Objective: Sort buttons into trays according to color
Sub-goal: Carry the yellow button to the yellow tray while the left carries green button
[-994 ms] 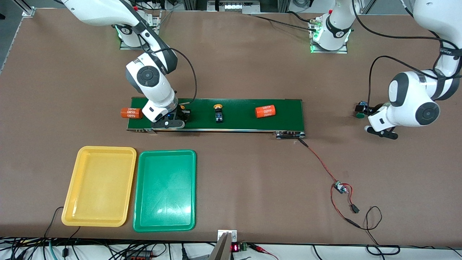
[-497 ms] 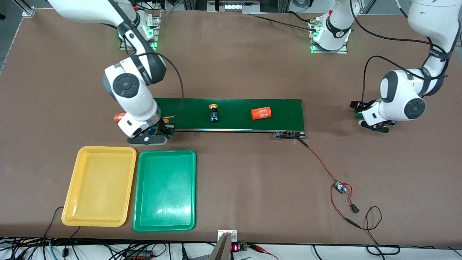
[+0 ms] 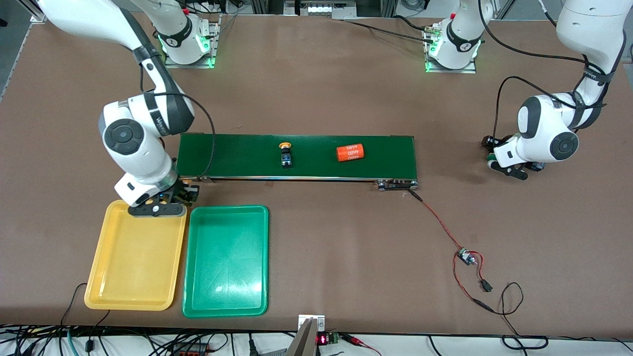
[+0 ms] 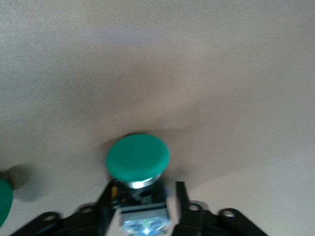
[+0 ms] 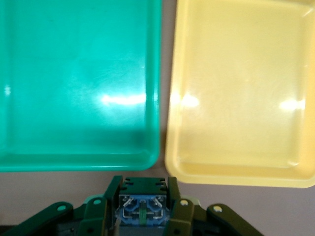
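Yellow tray [image 3: 133, 257], green tray [image 3: 227, 262], one button [image 3: 286, 157] on belt [image 3: 237, 155].

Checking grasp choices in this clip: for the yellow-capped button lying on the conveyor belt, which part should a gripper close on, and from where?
Probably from straight above, fingers closing across the dark blocky body of the yellow-capped button, not the round cap. It lies on its side on the conveyor belt, cap pointing toward the robots' bases, so the body's flat sides face the belt's two ends. The orange cylinder lies well apart, leaving room.
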